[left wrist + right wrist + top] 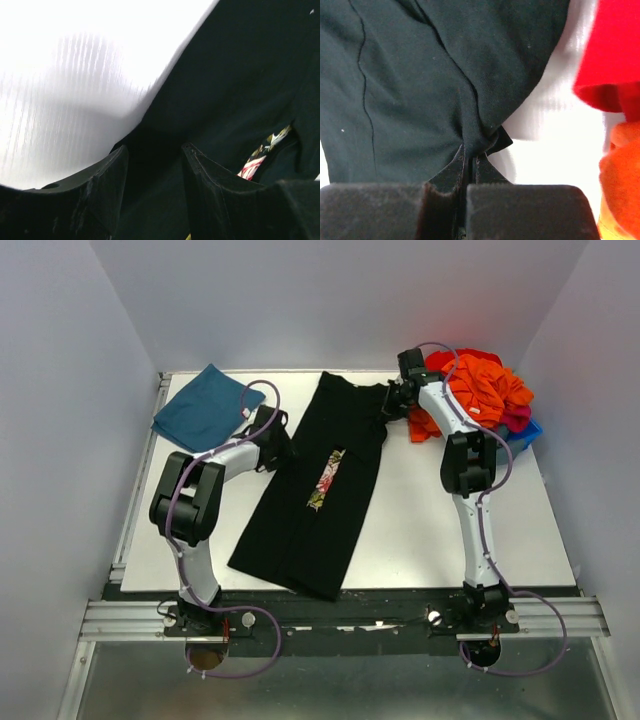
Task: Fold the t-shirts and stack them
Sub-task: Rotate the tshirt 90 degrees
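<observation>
The black t-shirt (320, 480) lies folded lengthwise into a long strip down the middle of the table, a sliver of its floral print (326, 478) showing in a gap. My left gripper (278, 443) is open at the strip's left edge, fabric (225, 90) between and under its fingers. My right gripper (390, 405) is shut on a bunched corner of the black shirt (475, 137) at the strip's far right. The teal-blue shirt (205, 405) lies folded at the far left corner.
A pile of red and orange clothes (480, 390) with a blue item under it sits at the far right corner, close to my right arm; red and orange cloth (615, 60) shows in the right wrist view. White table (430, 530) shows on both sides.
</observation>
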### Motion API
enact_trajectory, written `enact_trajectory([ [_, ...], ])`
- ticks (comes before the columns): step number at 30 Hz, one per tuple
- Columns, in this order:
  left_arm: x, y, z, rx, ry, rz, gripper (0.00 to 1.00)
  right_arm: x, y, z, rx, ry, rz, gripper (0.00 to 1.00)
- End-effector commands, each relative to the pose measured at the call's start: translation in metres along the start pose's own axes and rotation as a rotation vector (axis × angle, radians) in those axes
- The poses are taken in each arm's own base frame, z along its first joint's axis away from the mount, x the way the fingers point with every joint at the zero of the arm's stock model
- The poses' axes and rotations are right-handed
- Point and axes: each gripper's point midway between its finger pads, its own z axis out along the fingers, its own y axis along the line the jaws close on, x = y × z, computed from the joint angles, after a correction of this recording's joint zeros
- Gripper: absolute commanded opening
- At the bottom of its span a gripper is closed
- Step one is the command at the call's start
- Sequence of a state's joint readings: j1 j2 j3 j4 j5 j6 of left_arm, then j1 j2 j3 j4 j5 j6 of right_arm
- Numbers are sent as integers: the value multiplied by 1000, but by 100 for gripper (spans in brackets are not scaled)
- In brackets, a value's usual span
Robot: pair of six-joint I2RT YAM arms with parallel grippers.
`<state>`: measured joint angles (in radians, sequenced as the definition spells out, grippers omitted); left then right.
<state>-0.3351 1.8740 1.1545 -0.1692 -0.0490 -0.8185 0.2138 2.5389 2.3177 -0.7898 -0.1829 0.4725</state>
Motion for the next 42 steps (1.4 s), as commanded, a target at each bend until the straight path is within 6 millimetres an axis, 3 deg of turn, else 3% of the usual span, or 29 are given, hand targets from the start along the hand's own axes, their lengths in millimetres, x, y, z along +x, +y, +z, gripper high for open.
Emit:
enact_trajectory([
  [1,-6,8,13,-39,20,-19,60,6,9,2,-68,48,-23,5],
  [6,-3,21,13,-58,13,-28,57,11,16,6,-123,65,-23,5],
  [11,13,42,15,-128,60,-43,42,23,32,9,-159,92,-56,4],
  [14,26,52,7,-126,60,-70,32,32,44,8,-161,103,-85,3],
  [20,70,83,-23,-130,86,-141,30,56,60,5,-162,138,-127,2],
  [24,103,90,-44,-119,97,-166,30,60,49,1,-103,136,-132,1],
  [28,121,87,-59,-89,79,-191,31,44,27,0,-51,103,-104,1],
  [32,105,67,-59,-34,23,-192,33,26,19,7,-52,81,-70,1],
  [35,79,55,-53,-59,-14,-131,35,8,21,12,-73,47,-54,5],
  [36,68,53,-52,-73,-28,-117,36,3,21,14,-82,39,-44,11],
  [38,47,53,-51,-74,-54,-122,38,-3,20,12,-92,24,-32,43],
  [39,37,53,-51,-65,-66,-128,39,-5,20,7,-89,13,-36,52],
  [42,10,52,-55,-53,-115,-129,44,-9,20,-16,-71,-29,-43,61],
])
